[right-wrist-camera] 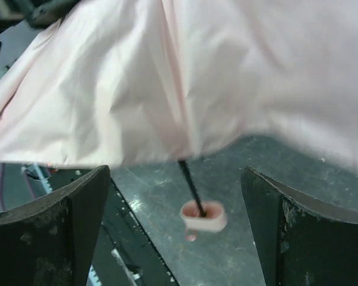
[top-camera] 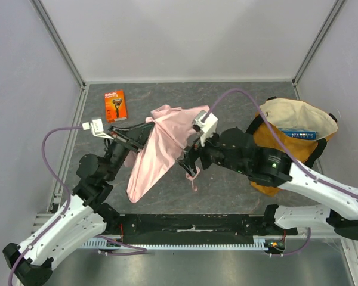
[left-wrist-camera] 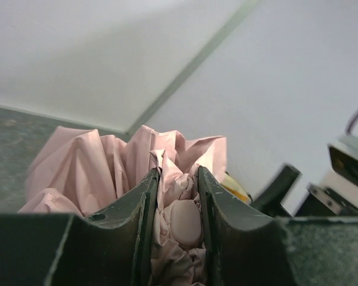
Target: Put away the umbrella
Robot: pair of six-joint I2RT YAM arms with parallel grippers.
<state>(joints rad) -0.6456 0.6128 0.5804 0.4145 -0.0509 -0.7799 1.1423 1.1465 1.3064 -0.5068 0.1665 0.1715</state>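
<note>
Left end effector (left-wrist-camera: 178, 179) clenched on the crown of the pink umbrella (top-camera: 152, 155), its canopy draped over the table (top-camera: 227, 185); right end effector (right-wrist-camera: 174, 179), released and empty, is nearer the black shaft (right-wrist-camera: 190, 185) and handle (right-wrist-camera: 203, 217), which hang straight ahead of it.

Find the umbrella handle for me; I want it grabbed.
Right wrist view, low centre: the handle sits under the canopy, ahead of the open right gripper.

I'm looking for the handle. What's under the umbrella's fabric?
Under the umbrella a thin black shaft leads to the small pink handle, with the grey table behind it. The shaft's upper part is hidden by the fabric.
</note>
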